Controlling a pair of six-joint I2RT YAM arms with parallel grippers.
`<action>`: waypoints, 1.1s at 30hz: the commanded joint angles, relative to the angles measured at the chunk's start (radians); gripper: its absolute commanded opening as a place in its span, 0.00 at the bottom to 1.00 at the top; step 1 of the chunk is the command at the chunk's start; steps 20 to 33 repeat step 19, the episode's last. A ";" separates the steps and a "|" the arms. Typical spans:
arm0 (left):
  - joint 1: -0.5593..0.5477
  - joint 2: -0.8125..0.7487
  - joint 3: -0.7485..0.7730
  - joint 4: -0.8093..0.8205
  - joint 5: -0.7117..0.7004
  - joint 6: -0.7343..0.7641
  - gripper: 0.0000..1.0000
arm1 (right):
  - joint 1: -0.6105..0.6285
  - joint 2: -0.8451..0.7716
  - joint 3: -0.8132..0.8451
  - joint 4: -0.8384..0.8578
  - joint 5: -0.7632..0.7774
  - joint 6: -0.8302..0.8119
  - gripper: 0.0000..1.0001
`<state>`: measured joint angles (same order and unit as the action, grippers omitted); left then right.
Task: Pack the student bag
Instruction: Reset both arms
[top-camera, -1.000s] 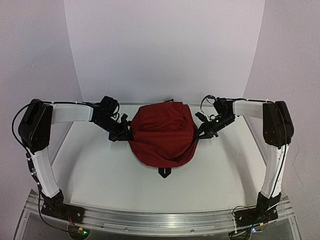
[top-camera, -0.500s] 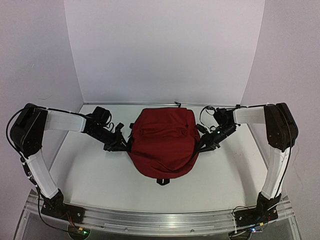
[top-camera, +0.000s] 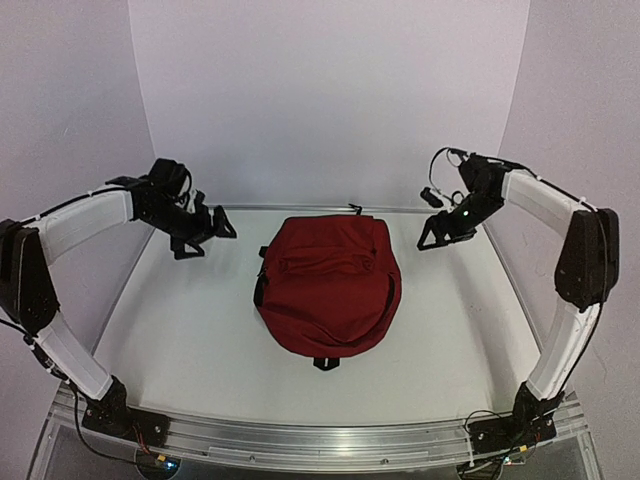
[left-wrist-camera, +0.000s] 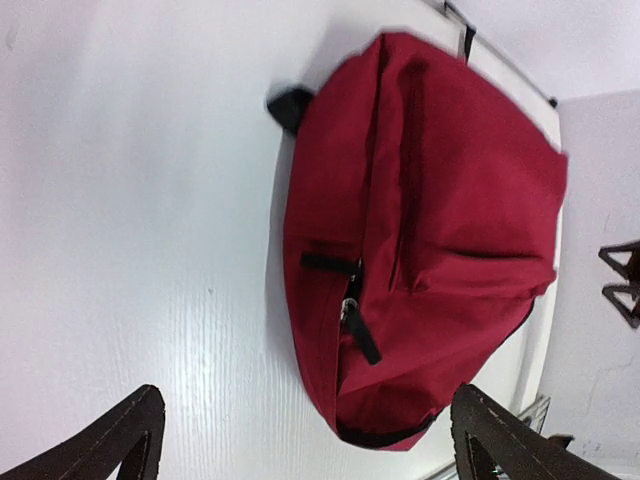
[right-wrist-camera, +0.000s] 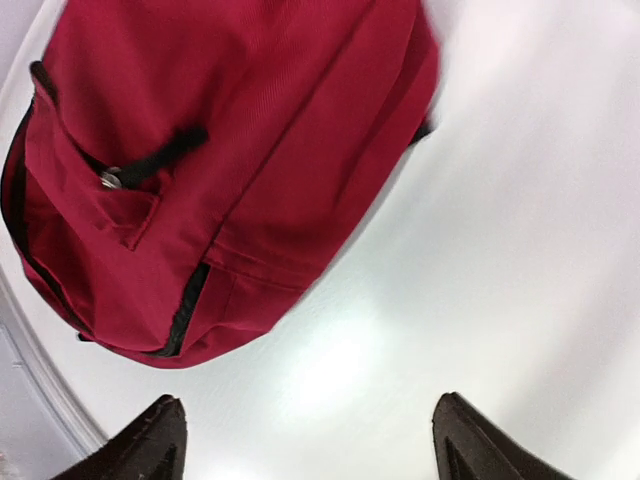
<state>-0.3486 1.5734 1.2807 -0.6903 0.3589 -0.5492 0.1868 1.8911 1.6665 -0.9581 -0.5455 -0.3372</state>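
Note:
The dark red student bag lies flat on the white table, its zips shut and black pulls showing. My left gripper hangs raised to the bag's left, well apart from it, jaws wide open and empty. In the left wrist view the bag lies ahead between the spread fingertips. Off the bag's back right corner, my right gripper is likewise lifted, open and empty. The right wrist view looks down on the bag's corner and bare table.
White walls enclose the table at the back and both sides. A black strap end pokes out at the bag's near edge. An aluminium rail carries both arm bases along the near edge.
Both grippers, shut on the bag's sides a second ago, have opened, let go and pulled up and outward. The bag has dropped and now lies flat.

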 joint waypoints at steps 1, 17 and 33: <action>0.072 -0.063 0.205 -0.157 -0.129 0.002 1.00 | -0.020 -0.170 0.080 -0.005 0.151 -0.066 0.95; 0.086 -0.340 -0.042 -0.236 -0.230 -0.122 1.00 | -0.027 -0.426 -0.294 0.124 0.038 0.144 0.98; 0.086 -0.380 -0.078 -0.228 -0.233 -0.144 1.00 | -0.028 -0.441 -0.306 0.125 0.026 0.147 0.98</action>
